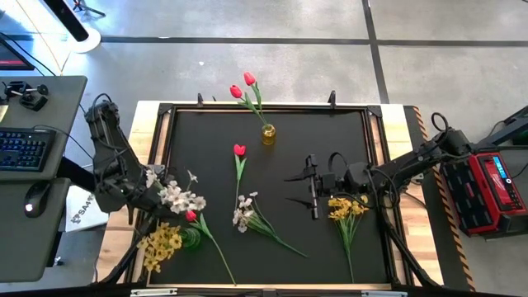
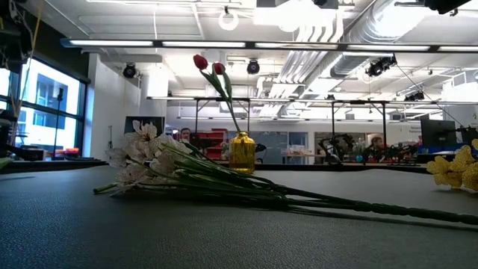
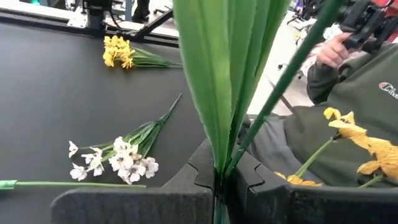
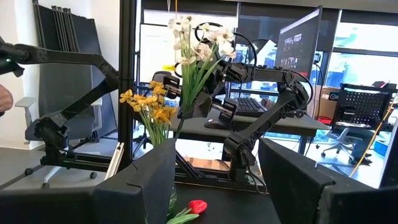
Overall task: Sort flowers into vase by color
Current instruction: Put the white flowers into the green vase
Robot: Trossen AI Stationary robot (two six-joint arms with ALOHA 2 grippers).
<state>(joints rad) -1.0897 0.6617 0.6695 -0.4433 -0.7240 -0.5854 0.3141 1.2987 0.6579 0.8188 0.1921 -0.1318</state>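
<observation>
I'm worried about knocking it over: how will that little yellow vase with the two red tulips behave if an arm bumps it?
The yellow vase looks apt to tip: it is small and narrow, while the red tulips lean far out to one side on long stems. It looks glassy, so it may slide on the black mat and could break if it falls.

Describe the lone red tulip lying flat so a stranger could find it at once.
Start at the yellow vase near the black mat's far edge. The single red tulip lies just nearer than it, mid-mat, bloom toward the vase. Unlike the two tulips in the vase, it lies flat and alone.
</observation>
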